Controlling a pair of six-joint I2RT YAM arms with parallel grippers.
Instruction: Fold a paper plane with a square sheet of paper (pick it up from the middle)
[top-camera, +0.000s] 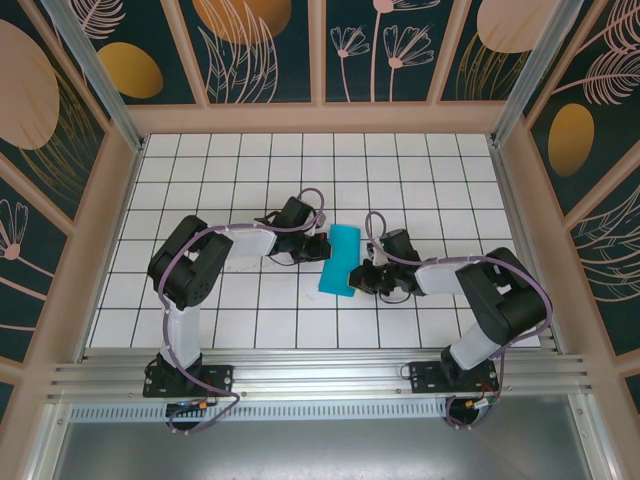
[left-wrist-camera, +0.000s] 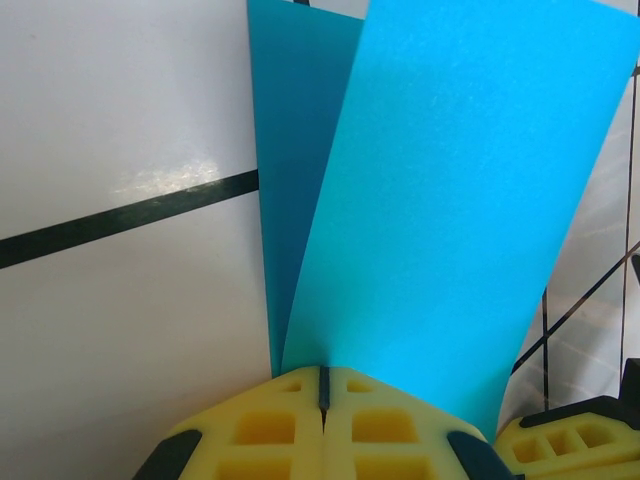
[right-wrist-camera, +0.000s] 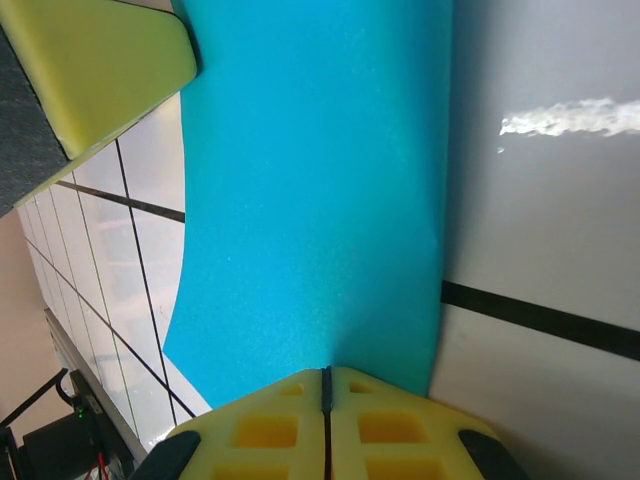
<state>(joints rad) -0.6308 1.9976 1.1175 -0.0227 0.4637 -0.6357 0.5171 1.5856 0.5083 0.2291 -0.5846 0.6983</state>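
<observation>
Paper early in folding: square sheet of paper (top-camera: 338, 262) doubled into narrow strip, two layers showing, mid tabletop (top-camera: 250, 310). Opposite edges pinched by left fingers (left-wrist-camera: 265, 430) and right fingers (right-wrist-camera: 385, 430), both closed tight. Nose and wing folds left, by my read.

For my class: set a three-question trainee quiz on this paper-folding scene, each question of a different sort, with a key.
1. True or false: the left tool is shut on the teal paper.
2. The right tool is: A) open above the paper; B) shut on the paper; C) resting on the rail.
3. Fill the gap: in the left wrist view the folded paper shows ___ layers.

Key: 1 true; 2 B; 3 two.
</observation>
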